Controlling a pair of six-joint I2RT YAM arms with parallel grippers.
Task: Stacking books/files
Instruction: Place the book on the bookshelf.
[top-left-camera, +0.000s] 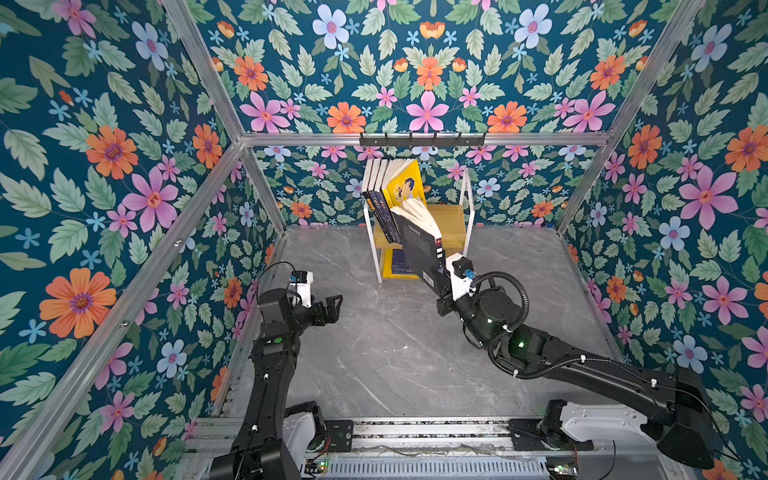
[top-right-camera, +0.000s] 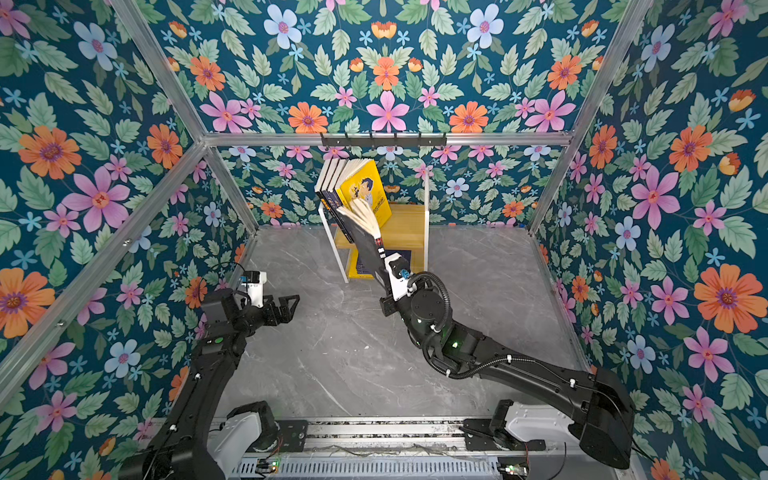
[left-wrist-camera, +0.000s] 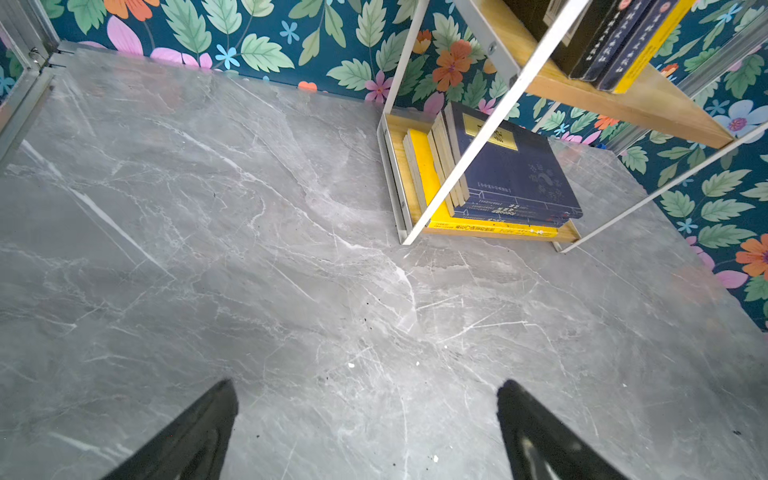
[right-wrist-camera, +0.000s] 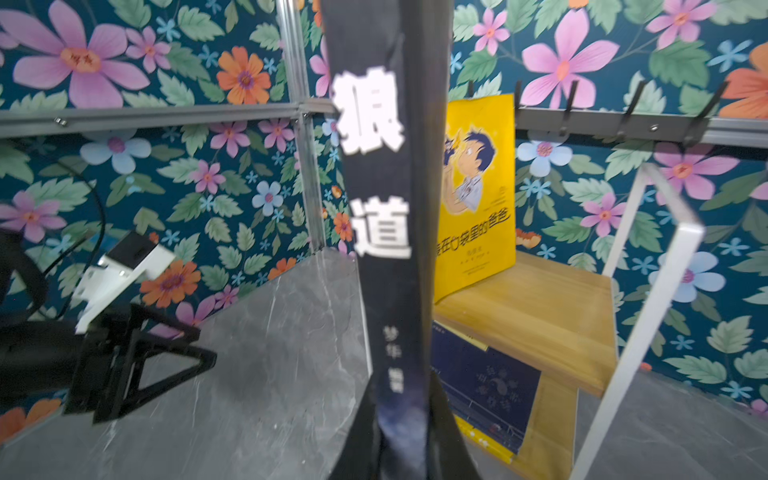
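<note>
My right gripper (top-left-camera: 438, 276) (right-wrist-camera: 401, 399) is shut on the lower end of a black book (top-left-camera: 419, 245) (top-right-camera: 365, 237) with white characters on its spine (right-wrist-camera: 382, 208). The book is held upright and tilted in front of the shelf's upper board (top-left-camera: 455, 220), its pages fanning at the top. Several books (top-left-camera: 380, 187) lean on that board, a yellow cartoon cover (top-left-camera: 409, 183) (right-wrist-camera: 478, 195) outermost. A flat stack topped by a navy book with a yellow label (left-wrist-camera: 511, 174) lies on the lower board. My left gripper (top-left-camera: 332, 305) (left-wrist-camera: 366, 388) hangs open and empty over the table's left side.
The white-framed shelf (top-right-camera: 332, 245) stands at the back centre of the grey marble table (top-left-camera: 374, 353). A black hook rail (top-left-camera: 422, 139) runs above it. Flowered walls and aluminium posts (top-left-camera: 199, 199) close in the sides and back.
</note>
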